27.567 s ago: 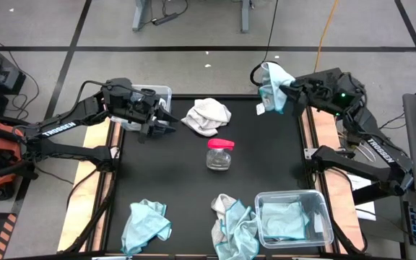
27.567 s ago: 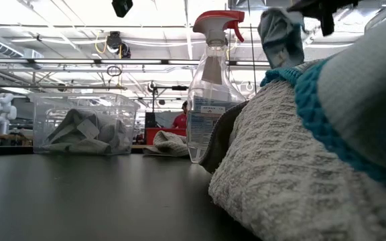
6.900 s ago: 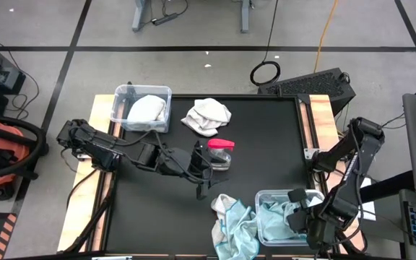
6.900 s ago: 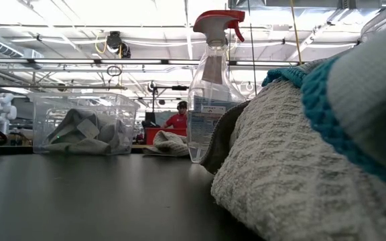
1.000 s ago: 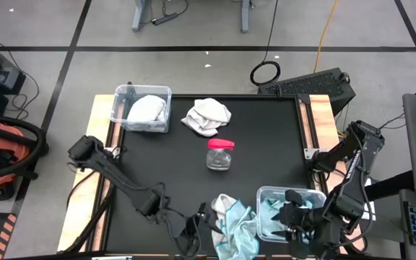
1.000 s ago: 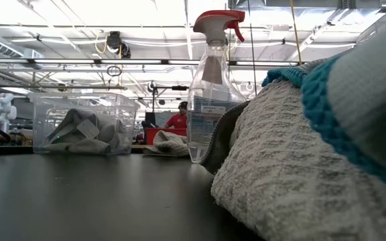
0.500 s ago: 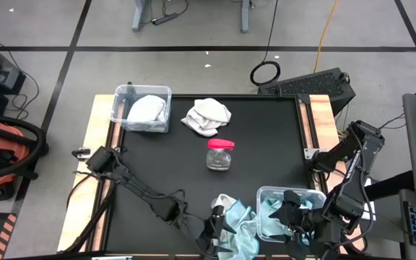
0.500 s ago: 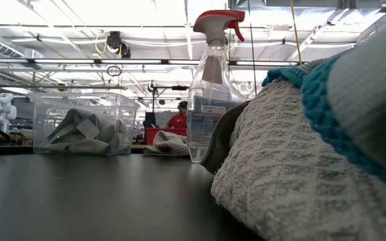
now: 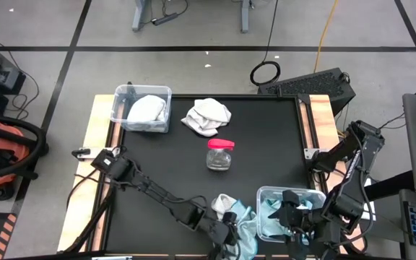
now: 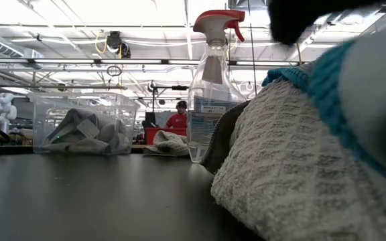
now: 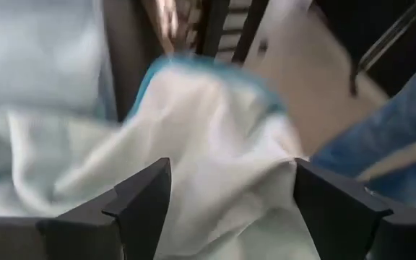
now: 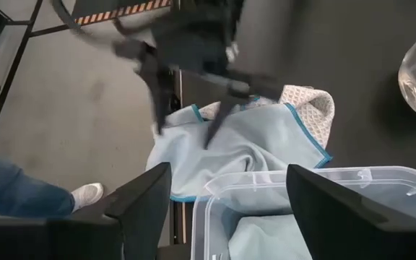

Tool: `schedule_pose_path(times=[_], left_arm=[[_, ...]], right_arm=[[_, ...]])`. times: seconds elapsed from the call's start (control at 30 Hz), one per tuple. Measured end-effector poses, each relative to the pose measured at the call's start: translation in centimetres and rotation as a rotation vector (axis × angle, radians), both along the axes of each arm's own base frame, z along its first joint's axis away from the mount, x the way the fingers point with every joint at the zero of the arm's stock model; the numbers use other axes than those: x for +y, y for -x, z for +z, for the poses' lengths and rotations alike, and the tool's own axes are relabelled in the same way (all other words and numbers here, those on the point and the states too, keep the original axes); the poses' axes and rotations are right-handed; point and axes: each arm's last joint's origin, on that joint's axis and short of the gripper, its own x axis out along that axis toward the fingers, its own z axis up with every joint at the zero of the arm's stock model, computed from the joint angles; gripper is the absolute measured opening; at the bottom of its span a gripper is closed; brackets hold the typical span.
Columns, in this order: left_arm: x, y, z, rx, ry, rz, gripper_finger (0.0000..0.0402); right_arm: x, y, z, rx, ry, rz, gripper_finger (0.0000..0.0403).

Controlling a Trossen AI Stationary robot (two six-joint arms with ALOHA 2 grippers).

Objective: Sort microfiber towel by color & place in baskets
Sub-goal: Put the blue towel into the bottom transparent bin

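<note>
A pile of microfiber towels [image 9: 243, 219] lies at the table's near edge, a light blue one [image 12: 244, 148] on top of a white-grey one [image 12: 310, 106]. My left gripper [image 9: 230, 230] stands open over the pile's left part, its fingers pointing down at the blue towel [image 11: 215, 130]. My right gripper [image 9: 293, 220] hangs open over the near-right basket [image 9: 322, 196], which holds light blue towels [image 9: 273, 213]. The far-left basket [image 9: 121, 108] holds a white towel [image 9: 146, 110]. Another white towel [image 9: 208, 115] lies loose at the far middle. My left gripper's open fingers [image 12: 209, 137] stand at the top of the light blue towel, coming from above. I cannot tell whether they touch the cloth.
A clear bottle with a pink-red top [image 9: 220, 154] stands mid-table, between the pile and the loose white towel. The near-right basket's rim [image 12: 302, 179] lies right beside the pile. A person's leg and shoe [image 12: 42, 195] show beyond the table's near edge.
My left gripper has travelled from the table's far left toward the near edge and now stands over the towel pile, still open. Its dark shape has come into the top of the low view. The light blue towel at the near left is gone, and my right gripper no longer holds a towel.
</note>
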Motion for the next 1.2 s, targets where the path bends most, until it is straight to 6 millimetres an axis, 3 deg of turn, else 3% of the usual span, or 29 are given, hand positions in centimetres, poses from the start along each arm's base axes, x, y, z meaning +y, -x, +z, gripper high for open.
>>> schedule_pose_path(times=[0.17,0.27,0.37,0.57,0.8,1.03,1.2], left_arm=[[0.5,0.0,-0.7,0.049,-0.080,0.076,0.0280],[0.8,0.0,-0.7,0.051,-0.114,0.104,0.0251],[1.0,-0.1,-1.0,0.064,-0.111,0.106,0.0192],[0.8,-0.1,-0.2,0.054,-0.070,0.025,0.0020],[0.4,-0.7,2.7,0.020,-0.064,-0.026,0.0006],[0.4,-0.9,7.5,0.007,-0.166,-0.063,0.0003],[1.2,-0.5,11.4,-0.009,-0.268,-0.026,0.0002]], right_arm=[[0.1,-0.1,0.2,-0.028,-0.013,-0.011,0.0257],[0.2,-0.2,0.2,-0.045,-0.014,-0.022,0.0253],[0.1,-0.2,0.3,-0.057,-0.011,-0.031,0.0250],[0.1,-0.4,0.3,-0.059,-0.020,-0.040,0.0241],[0.3,-0.5,0.5,-0.079,-0.048,-0.044,0.0225],[1.0,-0.9,1.2,-0.144,-0.123,-0.016,0.0222],[1.4,-1.2,1.8,-0.194,-0.152,0.016,0.0246]])
